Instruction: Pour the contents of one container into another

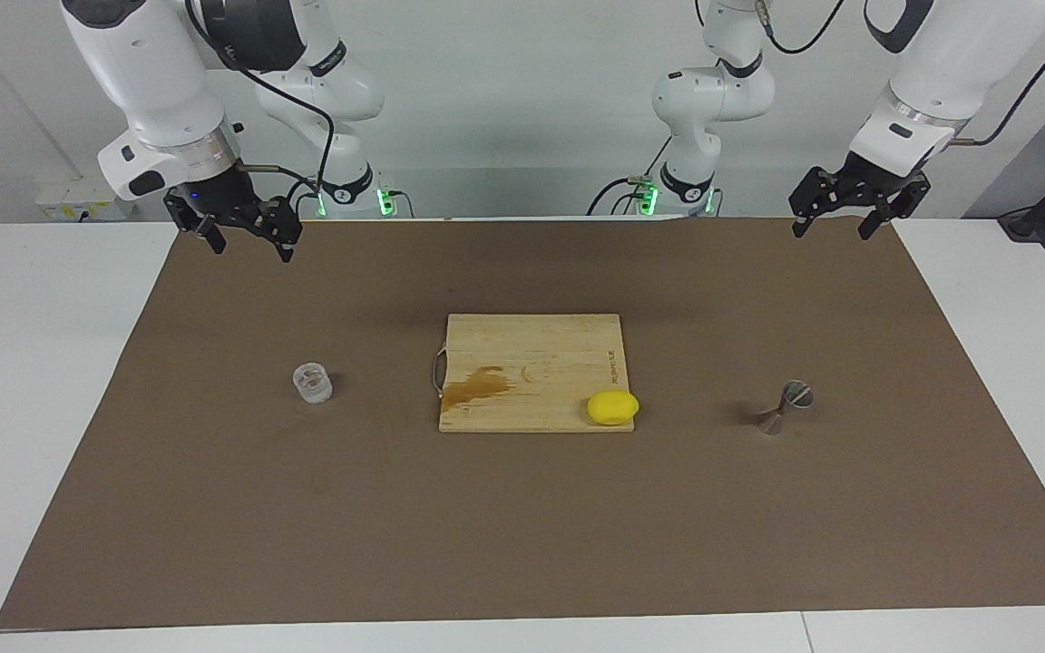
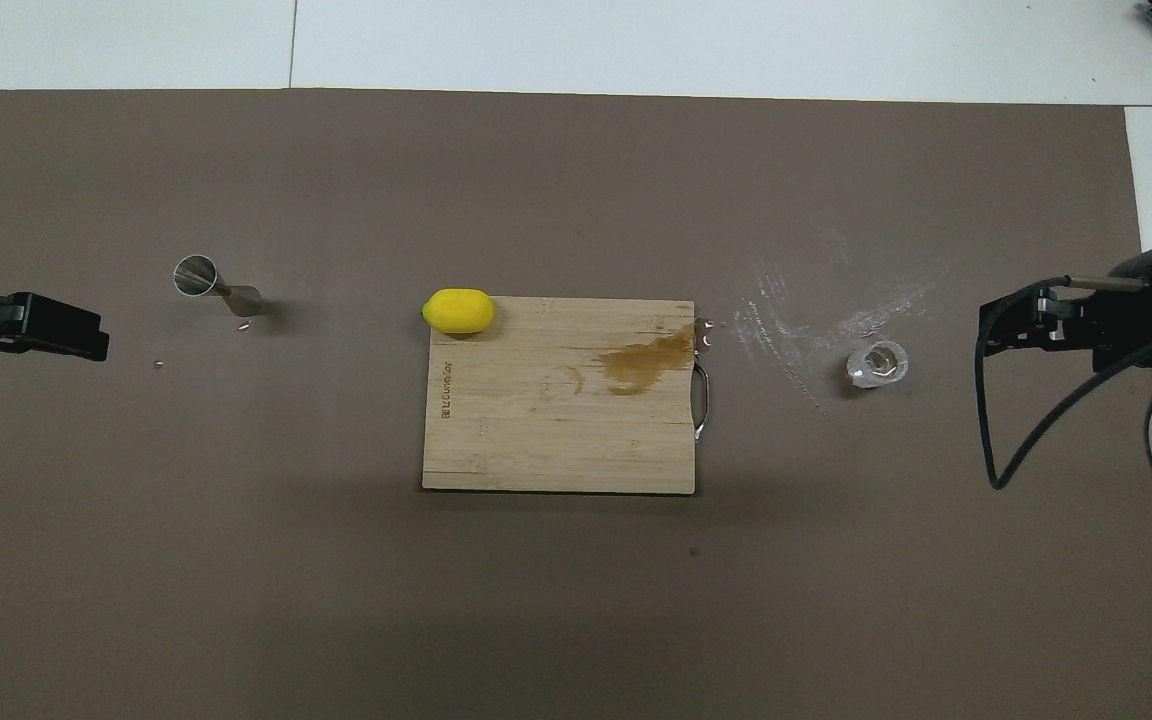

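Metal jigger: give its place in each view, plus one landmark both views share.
Facing view: the metal jigger stands on the brown mat toward the left arm's end, beside the cutting board.
Overhead view: the jigger stands toward the same end.
Shared landmark: the yellow lemon at the board's nearest corner.

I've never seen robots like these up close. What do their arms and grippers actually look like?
Both arms are glossy white rounded segments with black joint bands, a silver ring at each wrist and loose black cables. Green lights glow at the bases. The left gripper and right gripper are black, skeletal linkages with two thin fingers.
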Action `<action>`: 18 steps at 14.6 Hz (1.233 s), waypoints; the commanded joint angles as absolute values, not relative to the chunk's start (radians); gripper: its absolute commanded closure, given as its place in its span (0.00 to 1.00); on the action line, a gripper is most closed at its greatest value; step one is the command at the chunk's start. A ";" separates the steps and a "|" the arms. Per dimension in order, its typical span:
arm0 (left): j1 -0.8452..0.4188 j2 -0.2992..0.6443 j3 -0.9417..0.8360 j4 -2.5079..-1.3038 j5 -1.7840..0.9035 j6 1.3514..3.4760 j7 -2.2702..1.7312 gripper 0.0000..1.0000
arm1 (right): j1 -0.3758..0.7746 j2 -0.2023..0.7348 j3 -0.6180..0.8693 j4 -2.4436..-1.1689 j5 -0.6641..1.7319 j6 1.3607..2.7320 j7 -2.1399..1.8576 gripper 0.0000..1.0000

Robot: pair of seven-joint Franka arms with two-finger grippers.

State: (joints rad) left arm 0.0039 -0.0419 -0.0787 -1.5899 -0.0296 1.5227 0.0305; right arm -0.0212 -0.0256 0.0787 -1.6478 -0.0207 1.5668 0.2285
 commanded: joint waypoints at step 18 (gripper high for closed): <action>0.257 -0.072 -0.066 -1.994 -0.449 1.730 -0.467 0.00 | -0.035 -0.026 0.086 -1.644 -0.008 1.559 0.238 0.00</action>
State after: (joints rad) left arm 0.2174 -0.0489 -0.0564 -1.9081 -0.3578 1.6514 -0.3293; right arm -0.0212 -0.0256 0.0787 -1.6478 -0.0207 1.5668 0.2285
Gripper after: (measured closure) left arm 0.000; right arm 0.000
